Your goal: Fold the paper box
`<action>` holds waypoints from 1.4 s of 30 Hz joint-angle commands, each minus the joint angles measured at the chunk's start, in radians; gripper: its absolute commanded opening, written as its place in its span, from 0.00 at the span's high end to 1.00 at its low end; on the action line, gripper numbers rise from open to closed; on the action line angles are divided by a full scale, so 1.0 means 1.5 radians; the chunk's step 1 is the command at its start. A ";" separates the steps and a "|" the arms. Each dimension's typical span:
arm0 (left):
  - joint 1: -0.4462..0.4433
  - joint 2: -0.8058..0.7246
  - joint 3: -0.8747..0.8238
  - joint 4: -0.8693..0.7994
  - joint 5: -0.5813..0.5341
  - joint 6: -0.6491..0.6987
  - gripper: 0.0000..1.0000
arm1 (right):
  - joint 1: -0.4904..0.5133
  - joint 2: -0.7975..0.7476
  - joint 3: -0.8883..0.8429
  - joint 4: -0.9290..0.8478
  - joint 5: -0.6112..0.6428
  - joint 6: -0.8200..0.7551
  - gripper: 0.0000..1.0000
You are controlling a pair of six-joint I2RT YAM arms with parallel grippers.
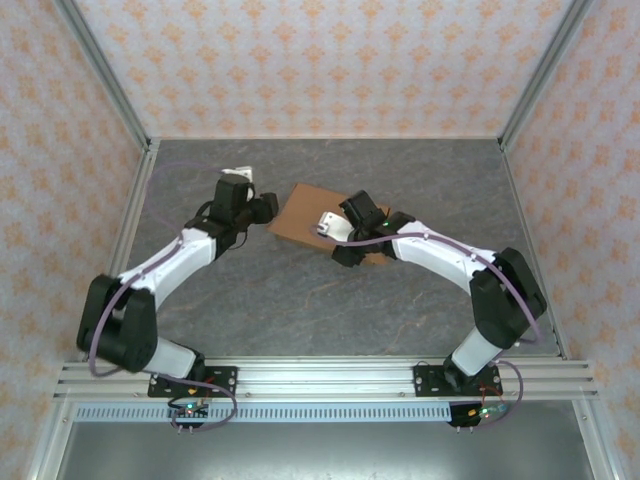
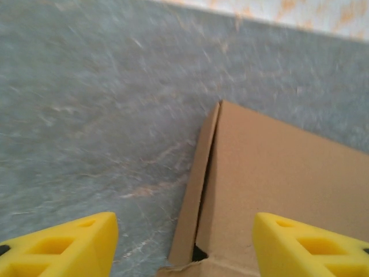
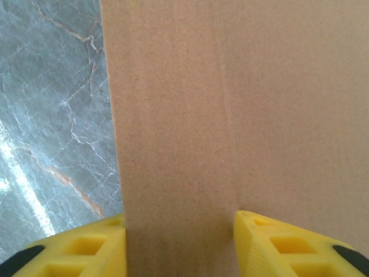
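The paper box (image 1: 300,212) is a flat brown cardboard shape lying on the grey table, a little behind the middle. My left gripper (image 1: 270,208) is at the box's left corner and stands open. In the left wrist view its yellow fingers (image 2: 63,248) are wide apart either side of that corner of the box (image 2: 277,173), where a narrow side flap stands slightly away from the top panel. My right gripper (image 1: 338,232) is over the box's right part. In the right wrist view the gripper (image 3: 179,242) is open, astride the left edge of the cardboard (image 3: 230,104), clamping nothing.
The grey marbled table top (image 1: 300,310) stretches in front of the box and to both sides. Aluminium posts and patterned walls (image 1: 320,70) close off the back and sides. A metal rail (image 1: 320,375) runs along the near edge by the arm bases.
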 commanded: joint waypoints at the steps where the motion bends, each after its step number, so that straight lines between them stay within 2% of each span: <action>1: 0.007 0.054 0.042 -0.071 0.088 0.045 0.36 | 0.002 0.014 -0.022 0.024 -0.008 0.020 0.51; 6: 0.005 0.114 0.033 -0.061 0.136 0.037 0.38 | 0.001 0.007 -0.057 0.062 -0.001 0.037 0.40; 11: 0.002 0.138 -0.007 -0.006 0.146 0.012 0.42 | 0.002 -0.036 -0.077 0.096 -0.019 0.071 0.34; 18: 0.000 0.142 -0.021 0.007 0.128 0.006 0.44 | -0.002 -0.130 -0.074 0.120 -0.064 0.148 0.26; 21: 0.000 0.140 -0.024 0.009 0.130 0.005 0.45 | -0.038 -0.161 -0.071 0.128 -0.063 0.250 0.25; 26: -0.002 0.139 -0.028 0.014 0.135 0.002 0.45 | -0.180 -0.157 -0.100 0.118 -0.064 0.480 0.26; 31: -0.005 0.138 -0.034 0.032 0.162 -0.022 0.45 | -0.267 -0.112 -0.153 0.172 -0.117 0.608 0.26; 36: -0.004 0.146 -0.030 0.032 0.178 -0.046 0.45 | -0.274 -0.039 -0.151 0.207 -0.144 0.633 0.29; 42: -0.005 0.151 -0.037 0.038 0.184 -0.047 0.48 | -0.274 -0.003 -0.155 0.223 -0.120 0.618 0.36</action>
